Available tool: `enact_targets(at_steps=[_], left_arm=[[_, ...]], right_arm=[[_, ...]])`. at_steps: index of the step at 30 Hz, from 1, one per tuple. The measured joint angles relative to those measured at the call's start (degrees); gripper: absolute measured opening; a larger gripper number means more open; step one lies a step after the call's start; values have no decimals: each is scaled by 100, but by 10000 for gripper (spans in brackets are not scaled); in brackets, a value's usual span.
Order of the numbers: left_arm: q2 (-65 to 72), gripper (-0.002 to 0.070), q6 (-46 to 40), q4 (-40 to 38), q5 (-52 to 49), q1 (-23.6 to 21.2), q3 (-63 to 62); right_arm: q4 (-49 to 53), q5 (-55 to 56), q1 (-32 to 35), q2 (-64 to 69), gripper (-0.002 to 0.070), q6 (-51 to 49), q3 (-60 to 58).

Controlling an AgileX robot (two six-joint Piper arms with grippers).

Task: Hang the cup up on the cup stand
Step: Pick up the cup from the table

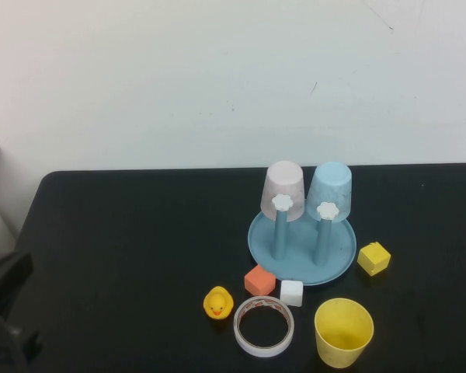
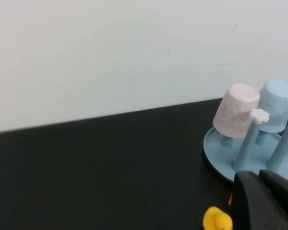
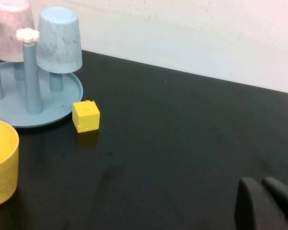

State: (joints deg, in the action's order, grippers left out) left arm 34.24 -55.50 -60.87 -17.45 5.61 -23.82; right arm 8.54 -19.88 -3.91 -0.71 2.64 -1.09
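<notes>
The yellow cup (image 1: 343, 332) stands upright, mouth up, near the table's front edge, to the right of the tape ring; its side also shows in the right wrist view (image 3: 0, 163). The cup stand (image 1: 338, 268) is a blue dish with upright posts. Two front posts with white flower caps (image 1: 282, 203) are bare. A pale pink cup (image 1: 284, 190) and a light blue cup (image 1: 330, 189) hang upside down on the back posts. My left gripper (image 2: 259, 175) is shut and empty, well left of the stand. My right gripper (image 3: 261, 181) is shut and empty, to the right of the cup.
In front of the stand lie an orange cube (image 1: 259, 280), a white cube (image 1: 291, 292), a rubber duck (image 1: 217, 302) and a white tape ring (image 1: 263, 325). A yellow cube (image 1: 373, 258) sits right of the stand. Part of my left arm (image 1: 4, 307) shows at the front left.
</notes>
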Motion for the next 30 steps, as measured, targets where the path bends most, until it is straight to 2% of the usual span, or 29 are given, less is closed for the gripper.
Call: enact_targets(at_steps=[3,6,11,17,23,30], left_arm=[[288,-1,-734,-599,-11,0,-115],[696,-1,-1273,-838,-226,0,-358],[1644,-1,-1445,-729,-1041,0,-1159],[2844,-1,-1368,-176,-1680,94,-2222],[3649,-1,-1108,428,-1397,887,-2667],[4442,-1,-755,604,-953,1857,-2670]], right_arm=[[0,0,0,0,-1,0,0],[0,0,0,0,-1,0,0],[0,0,0,0,-1,0,0],[0,0,0,0,-1,0,0],[0,0,0,0,-1,0,0],[0,0,0,0,-1,0,0]])
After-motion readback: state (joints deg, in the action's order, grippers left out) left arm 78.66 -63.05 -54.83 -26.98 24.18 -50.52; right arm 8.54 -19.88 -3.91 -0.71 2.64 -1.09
